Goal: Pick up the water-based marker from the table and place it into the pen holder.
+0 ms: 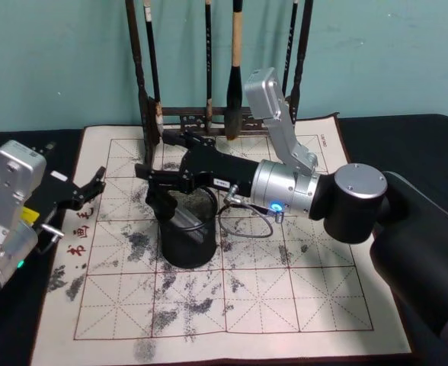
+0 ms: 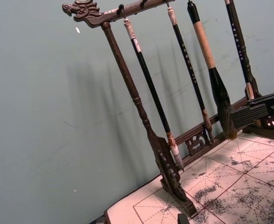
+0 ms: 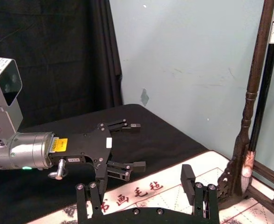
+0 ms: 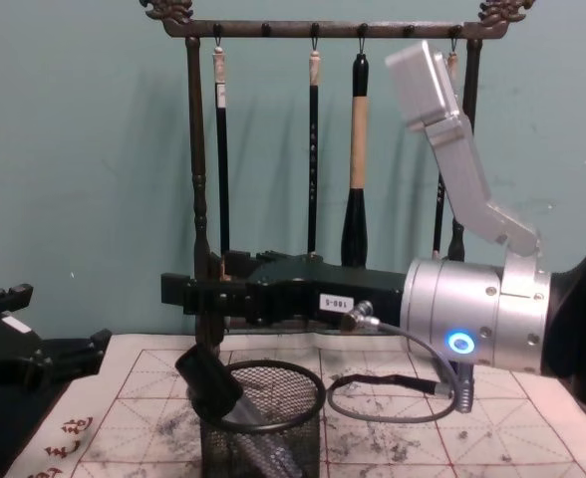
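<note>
The water-based marker [image 4: 209,379] leans inside the pen holder [image 4: 263,428]. Its black cap sticks out over the holder's left rim, and its silver barrel [image 1: 184,219] lies inside the mesh. The pen holder [image 1: 187,238] is a black wire-mesh cup standing on the cream grid mat of the table [image 1: 300,297]. My right gripper [image 1: 152,154] hangs just above and behind the cap. It is open with nothing between its fingers [image 3: 188,177]. Seen from the chest, the right gripper [image 4: 198,279] sits a little above the cap. My left gripper [image 1: 87,191] rests open at the mat's left edge.
A tall dark wooden brush rack [image 1: 209,114] with several hanging brushes stands at the back of the mat, close behind my right gripper. In the left wrist view the rack [image 2: 141,116] stands before a teal wall. A grey cable [image 1: 247,225] loops beside the holder.
</note>
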